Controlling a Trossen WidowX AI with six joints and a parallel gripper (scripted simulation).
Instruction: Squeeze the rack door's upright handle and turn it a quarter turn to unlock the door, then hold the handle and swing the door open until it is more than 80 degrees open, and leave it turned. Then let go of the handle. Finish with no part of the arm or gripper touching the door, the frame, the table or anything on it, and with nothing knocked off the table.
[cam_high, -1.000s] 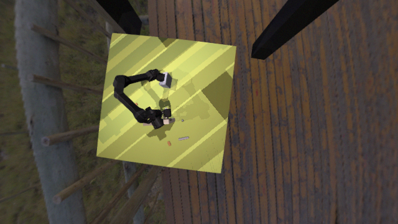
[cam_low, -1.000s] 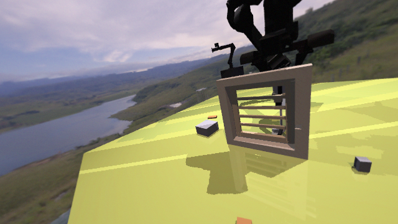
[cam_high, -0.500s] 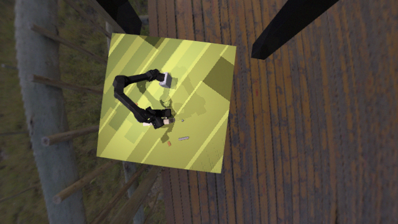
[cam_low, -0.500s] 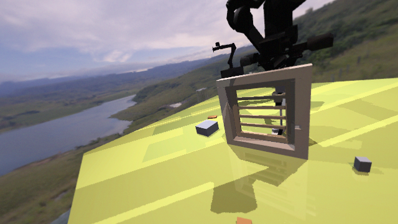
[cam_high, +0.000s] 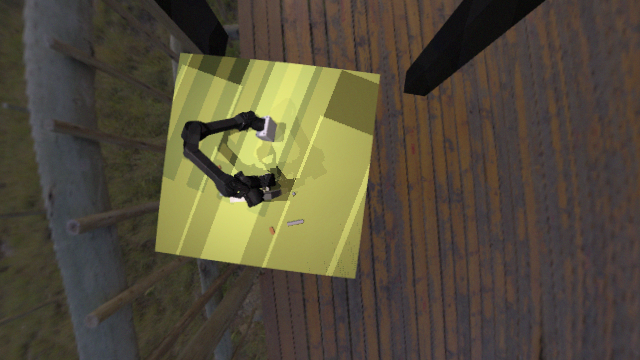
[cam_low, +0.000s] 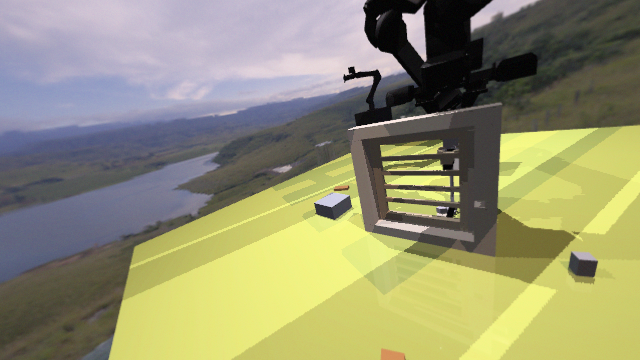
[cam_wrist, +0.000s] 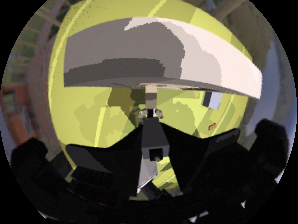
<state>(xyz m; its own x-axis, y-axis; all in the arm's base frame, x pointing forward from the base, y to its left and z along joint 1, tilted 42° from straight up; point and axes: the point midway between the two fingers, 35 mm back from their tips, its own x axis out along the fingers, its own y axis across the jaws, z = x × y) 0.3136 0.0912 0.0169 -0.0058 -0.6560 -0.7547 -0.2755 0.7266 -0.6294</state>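
Note:
The rack frame (cam_low: 485, 165) (cam_wrist: 122, 47) stands upright on the yellow table. Its barred door (cam_low: 420, 173) sits within the frame opening and looks closed. The upright handle (cam_low: 451, 182) (cam_wrist: 155, 135) is on the arm's side of the door, seen through the bars near one edge. My gripper (cam_wrist: 150, 127) is behind the frame in the exterior view, with its fingers closed in on the handle from both sides in the wrist view. The fingertips are hidden in the exterior view, and the handle's exact turn angle cannot be told.
A grey block (cam_low: 332, 206) (cam_wrist: 212, 100) and a small orange piece (cam_low: 341, 188) (cam_wrist: 212, 127) lie beside the frame. A small grey cube (cam_low: 583, 264) (cam_high: 294, 193), another orange piece (cam_low: 392, 354) (cam_high: 272, 230) and a grey bar (cam_high: 295, 222) lie on the table's far side from the arm.

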